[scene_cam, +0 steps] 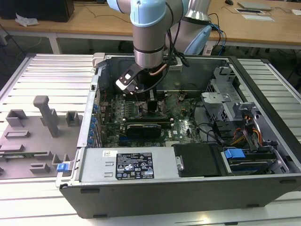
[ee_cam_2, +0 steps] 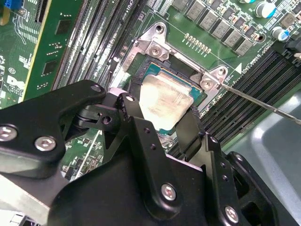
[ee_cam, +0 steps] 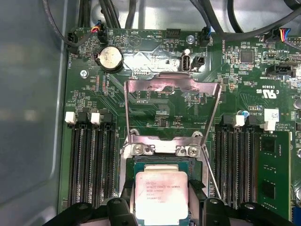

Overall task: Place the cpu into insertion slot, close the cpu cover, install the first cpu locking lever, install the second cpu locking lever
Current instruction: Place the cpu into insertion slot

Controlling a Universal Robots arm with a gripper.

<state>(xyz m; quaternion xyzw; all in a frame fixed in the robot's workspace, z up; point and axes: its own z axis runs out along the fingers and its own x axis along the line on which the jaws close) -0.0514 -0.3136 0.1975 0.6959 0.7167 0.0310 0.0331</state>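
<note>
The cpu (ee_cam: 161, 188), a small square chip with a dull silver top, sits level over the insertion slot (ee_cam: 162, 165), whose dark frame shows around the chip's edges. My gripper (ee_cam: 162, 201) is shut on the cpu, one black finger (ee_cam: 123, 207) against each of two opposite sides. In the second wrist view the fingers (ee_cam_2: 128, 104) flank the cpu (ee_cam_2: 167, 94) just above the insertion slot (ee_cam_2: 197, 96). The cpu cover (ee_cam: 171, 84) stands swung open behind the socket. In the exterior view the gripper (scene_cam: 141, 98) reaches down into the open computer case.
A thin locking lever (ee_cam_2: 263, 101) juts out beside the socket. Black memory slots (ee_cam: 89, 160) run on both sides, with a green card (ee_cam: 273, 174) and a coin battery (ee_cam: 109, 57) nearby. A grey power-supply box (scene_cam: 127, 165) and case walls (scene_cam: 263, 136) hem the board in.
</note>
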